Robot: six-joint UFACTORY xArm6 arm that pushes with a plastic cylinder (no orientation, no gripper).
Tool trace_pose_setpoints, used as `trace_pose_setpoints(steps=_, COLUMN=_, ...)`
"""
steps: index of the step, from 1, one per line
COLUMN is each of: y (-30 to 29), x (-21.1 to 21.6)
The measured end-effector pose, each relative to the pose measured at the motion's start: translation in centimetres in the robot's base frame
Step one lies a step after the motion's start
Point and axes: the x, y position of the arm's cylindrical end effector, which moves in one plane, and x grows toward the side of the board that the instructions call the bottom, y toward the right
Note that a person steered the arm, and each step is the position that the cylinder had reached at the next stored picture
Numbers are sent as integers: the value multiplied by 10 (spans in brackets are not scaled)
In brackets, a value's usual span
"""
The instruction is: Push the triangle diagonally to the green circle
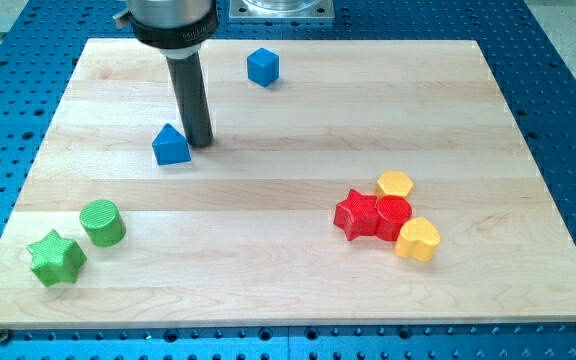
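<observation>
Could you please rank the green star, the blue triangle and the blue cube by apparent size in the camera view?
1. Green star block, largest, though nearest the view's bottom, which may flatter it.
2. Blue triangle block, beside my tip.
3. Blue cube block, smallest, yet farthest up the view.

Blue cube (263, 67), green star (56, 258), red star (356, 214), red cylinder (393, 215), two yellow blocks (418, 239) on wooden board (288, 270).

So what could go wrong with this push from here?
My tip sits at the upper right of the blue triangle, close beside it, so an off-centre push may spin the block or let it slip aside. The green circle touches or nearly touches the green star, so a long push could knock both out of place.
</observation>
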Motion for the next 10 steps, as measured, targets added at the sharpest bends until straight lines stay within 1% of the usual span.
trace_pose_setpoints(steps=1, y=-21, x=0)
trace_pose_setpoints(steps=2, y=-41, x=11)
trace_pose_setpoints(steps=3, y=-46, x=50)
trace_pose_setpoints(steps=4, y=-36, x=83)
trace_pose_setpoints(steps=5, y=-7, x=96)
trace_pose_setpoints(steps=6, y=17, x=50)
trace_pose_setpoints(steps=7, y=60, x=40)
trace_pose_setpoints(steps=8, y=59, x=95)
trace_pose_setpoints(steps=9, y=59, x=162)
trace_pose_setpoints(steps=10, y=54, x=181)
